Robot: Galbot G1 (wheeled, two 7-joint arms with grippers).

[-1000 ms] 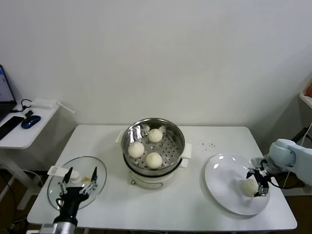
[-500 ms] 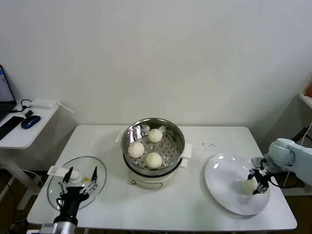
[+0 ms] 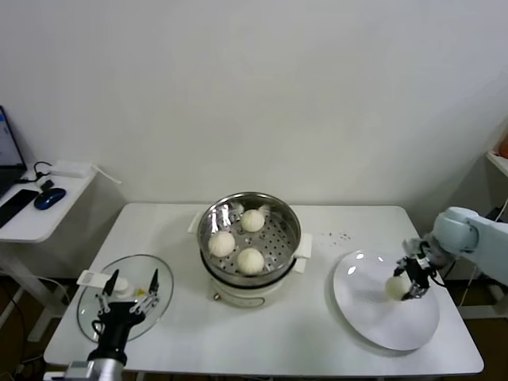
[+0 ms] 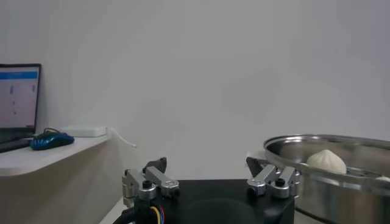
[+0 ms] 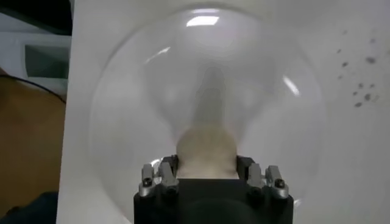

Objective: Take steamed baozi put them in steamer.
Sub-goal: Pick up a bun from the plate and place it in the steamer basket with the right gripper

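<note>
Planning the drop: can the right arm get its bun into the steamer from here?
Probably yes. The right gripper is shut on the bun above the plate; the steamer is open, its lid off by the left gripper, with bare floor beside three buns.

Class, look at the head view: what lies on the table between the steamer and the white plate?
Only bare tabletop between the steamer and the plate, apart from a few dark specks farther back.

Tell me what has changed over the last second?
The right claw, shut on the last baozi, has lifted it off the white plate and shifted it slightly toward the steamer. The three baozi inside and the open left claw stayed put.
</note>
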